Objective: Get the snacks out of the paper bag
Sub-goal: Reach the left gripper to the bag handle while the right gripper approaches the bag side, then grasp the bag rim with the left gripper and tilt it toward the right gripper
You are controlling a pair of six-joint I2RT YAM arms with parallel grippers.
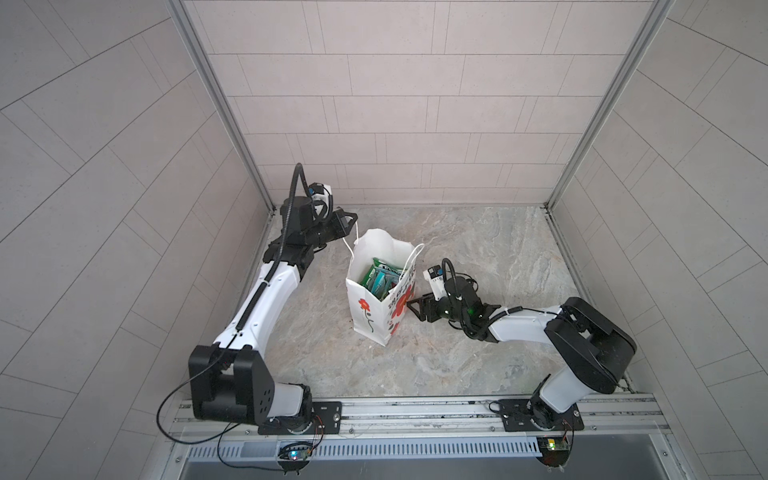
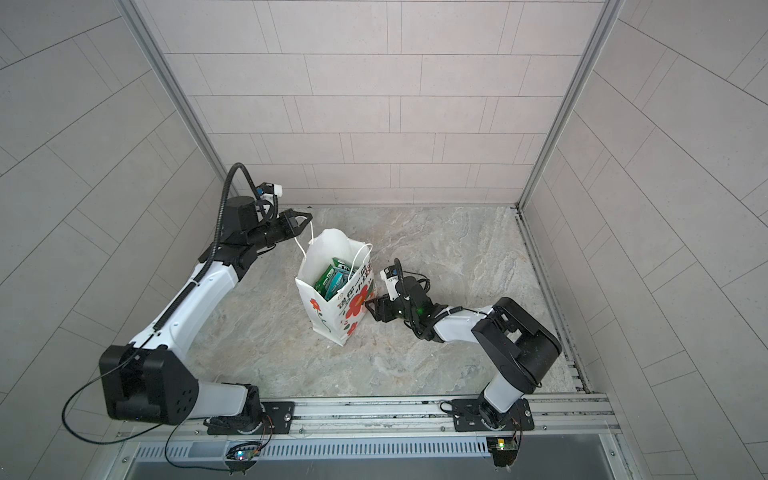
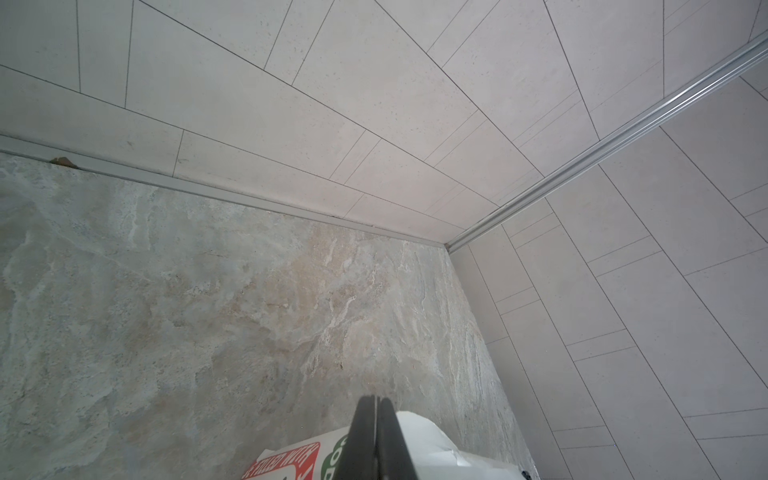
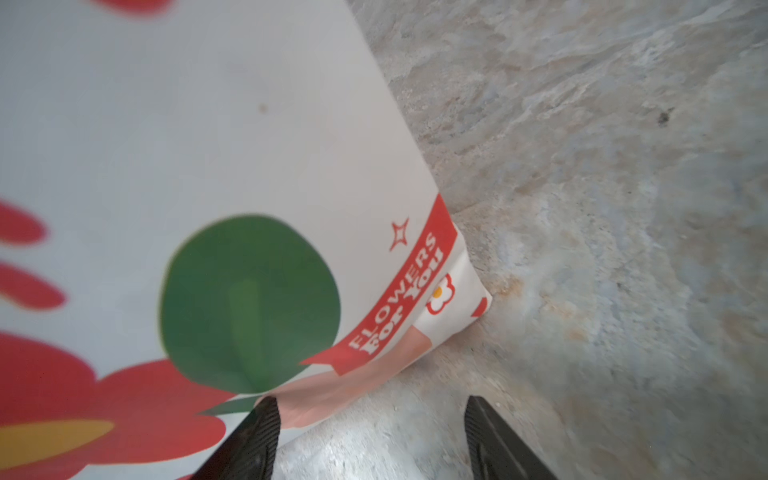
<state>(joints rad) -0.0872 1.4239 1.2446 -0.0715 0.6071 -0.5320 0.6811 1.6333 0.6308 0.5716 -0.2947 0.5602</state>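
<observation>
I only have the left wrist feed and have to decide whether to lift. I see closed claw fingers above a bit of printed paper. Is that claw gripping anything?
Observer: Yes. In both top views the left claw is shut on one cord handle of the upright paper bag.
Operator: Are any snacks out yet?
Observer: None lies on the table. Green and teal snacks show inside the bag's open mouth.
Operator: Where is the other arm?
Observer: The right claw is open, low beside the bag's flowered side.
</observation>
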